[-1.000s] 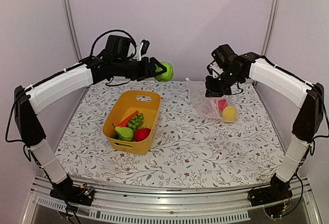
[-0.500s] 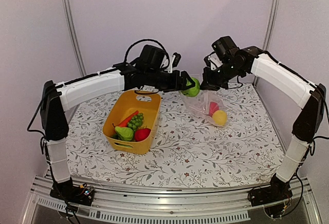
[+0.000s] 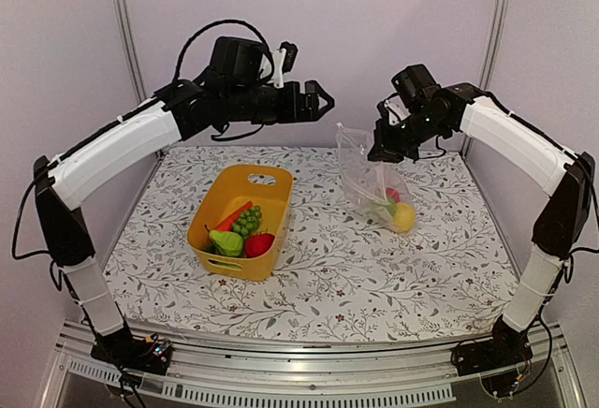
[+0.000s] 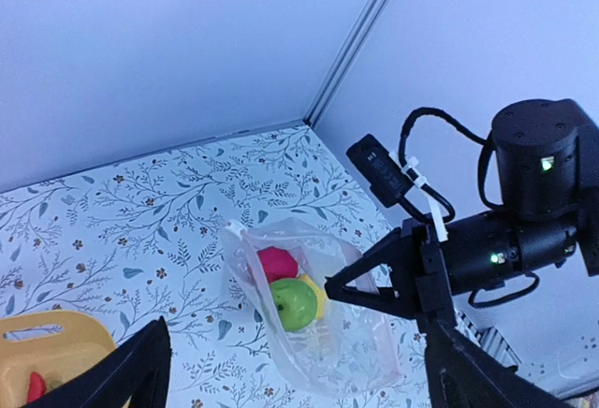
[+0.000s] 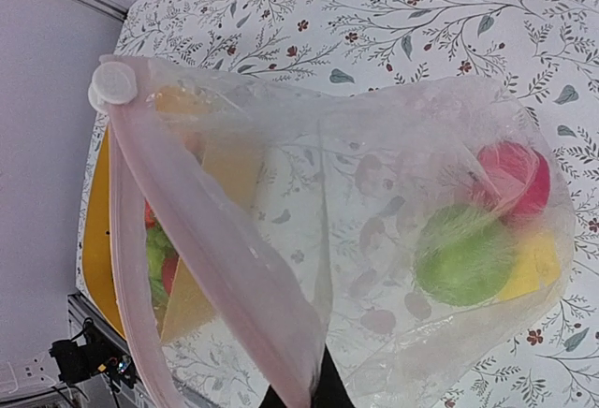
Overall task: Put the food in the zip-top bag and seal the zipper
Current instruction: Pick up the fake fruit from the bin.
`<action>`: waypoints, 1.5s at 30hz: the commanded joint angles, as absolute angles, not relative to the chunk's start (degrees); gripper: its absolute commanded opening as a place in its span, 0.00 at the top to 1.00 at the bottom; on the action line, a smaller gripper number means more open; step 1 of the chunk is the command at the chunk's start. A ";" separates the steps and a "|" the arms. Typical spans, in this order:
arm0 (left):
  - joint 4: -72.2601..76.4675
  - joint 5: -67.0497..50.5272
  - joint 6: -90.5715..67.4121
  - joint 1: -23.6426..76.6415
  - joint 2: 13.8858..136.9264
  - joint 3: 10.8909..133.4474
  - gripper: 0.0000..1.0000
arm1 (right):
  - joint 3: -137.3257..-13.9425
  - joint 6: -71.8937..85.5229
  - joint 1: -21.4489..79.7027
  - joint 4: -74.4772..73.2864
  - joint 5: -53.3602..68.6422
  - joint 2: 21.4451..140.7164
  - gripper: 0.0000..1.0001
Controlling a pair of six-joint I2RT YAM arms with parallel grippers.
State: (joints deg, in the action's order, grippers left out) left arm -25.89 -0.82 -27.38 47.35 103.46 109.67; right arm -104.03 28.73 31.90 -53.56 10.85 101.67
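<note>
Bag held up at far right, toy fruit inside.
Right gripper (image 3: 379, 152) clamped on the bag (image 3: 367, 182) at its top edge; red, green, yellow fruit (image 5: 463, 254) at the bottom. Left gripper (image 3: 321, 104) spread wide, empty, far centre. Carrot (image 3: 232, 213) and grapes (image 3: 248, 221) in basket (image 3: 277, 193), left of the bag.

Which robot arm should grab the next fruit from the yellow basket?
The left. The left gripper is open and empty, and the yellow basket sits on its side. The right gripper is busy: it is shut on the zip-top bag, holding it up.
</note>
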 commanded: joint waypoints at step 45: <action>-41.04 17.41 -74.84 36.96 101.26 69.32 0.26 | -90.76 22.49 29.97 -47.91 15.90 95.14 1.00</action>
State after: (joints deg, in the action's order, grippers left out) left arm -44.64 13.45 -71.07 37.41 96.60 67.11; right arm -92.77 23.86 30.00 -48.60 15.49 97.95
